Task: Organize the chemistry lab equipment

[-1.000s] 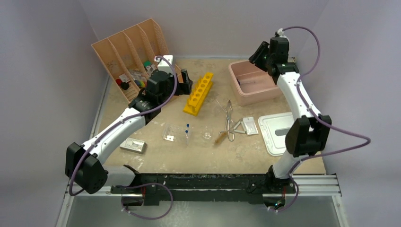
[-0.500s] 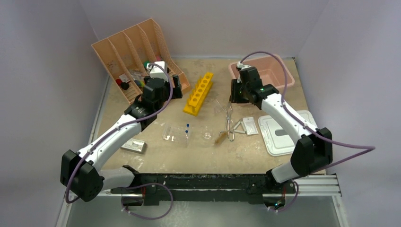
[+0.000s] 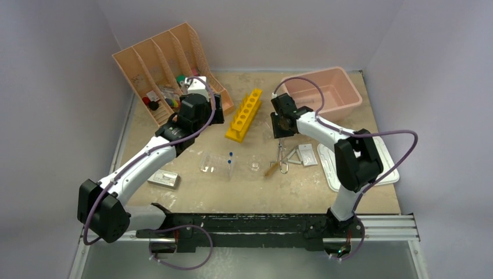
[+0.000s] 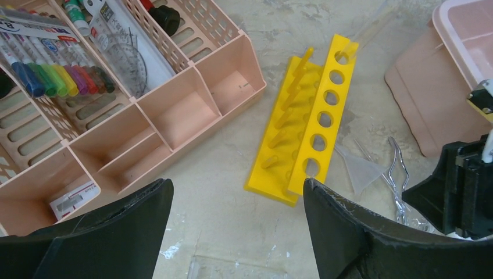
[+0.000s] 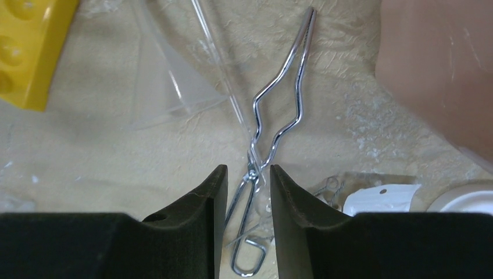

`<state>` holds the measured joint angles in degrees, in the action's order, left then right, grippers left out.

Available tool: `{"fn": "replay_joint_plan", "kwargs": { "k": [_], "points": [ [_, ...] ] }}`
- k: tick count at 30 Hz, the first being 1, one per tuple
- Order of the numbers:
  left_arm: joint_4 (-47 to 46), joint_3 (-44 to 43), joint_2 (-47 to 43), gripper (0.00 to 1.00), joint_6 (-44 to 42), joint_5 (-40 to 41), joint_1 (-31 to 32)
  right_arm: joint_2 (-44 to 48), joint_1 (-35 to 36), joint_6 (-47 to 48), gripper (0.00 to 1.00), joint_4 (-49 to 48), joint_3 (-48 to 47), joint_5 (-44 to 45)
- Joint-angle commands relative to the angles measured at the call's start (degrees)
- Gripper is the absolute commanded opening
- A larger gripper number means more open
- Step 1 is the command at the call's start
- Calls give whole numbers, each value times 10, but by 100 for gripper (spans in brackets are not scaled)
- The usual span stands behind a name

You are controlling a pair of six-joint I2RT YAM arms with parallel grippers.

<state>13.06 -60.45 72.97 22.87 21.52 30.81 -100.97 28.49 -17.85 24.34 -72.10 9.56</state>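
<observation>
Funnel [image 5: 174,87] & yellow rack [image 5: 29,46] sit just beside metal tongs [image 5: 279,99] on counter [image 5: 87,163]. Right end effector [image 5: 247,171] narrowly apart, straddling tongs' pivot, not clamped. Left end effector [image 4: 237,186] wide apart, empty.

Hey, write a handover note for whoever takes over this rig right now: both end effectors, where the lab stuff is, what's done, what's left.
Left end effector: open, empty, above the table between the peach organizer and the yellow rack.
Right end effector: open, fingers straddling the metal tongs near the pivot; I cannot tell if they touch.
Loose on the table: tongs, brush, wire triangle, white packet, blue-tipped pipettes, small white-and-grey box.
Done: none of these is put away.
Left: probably grasp the tongs first, then stow the rest.
</observation>
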Motion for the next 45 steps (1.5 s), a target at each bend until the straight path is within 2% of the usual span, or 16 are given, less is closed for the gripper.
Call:
{"fn": "replay_joint_plan", "kwargs": {
  "k": [1, 12, 15, 19, 21, 29, 45],
  "points": [
    [-3, -28, -22, 82, -20, 7, -3, -18, -1, 18, 34, -29, -28, 24],
    [4, -19, -21, 82, -27, -17, -3, -77, -1, 53, 27, -16, -54, 7],
    [5, -18, -19, 82, -24, -21, -3, -91, 0, 61, 19, -6, -65, 22],
    [6, -19, -15, 82, -24, -27, -3, -92, 1, 65, 16, 0, -68, 36],
    [7, -18, -14, 82, -24, -30, -3, -89, 1, 65, 10, 4, -68, 39],
    [7, -18, -12, 82, -24, -35, -3, -28, 1, 54, 3, 18, -67, 33],
    [-4, -18, -12, 82, -4, -50, -3, 106, -17, 11, 1, -13, -112, 27]
  ]
}}
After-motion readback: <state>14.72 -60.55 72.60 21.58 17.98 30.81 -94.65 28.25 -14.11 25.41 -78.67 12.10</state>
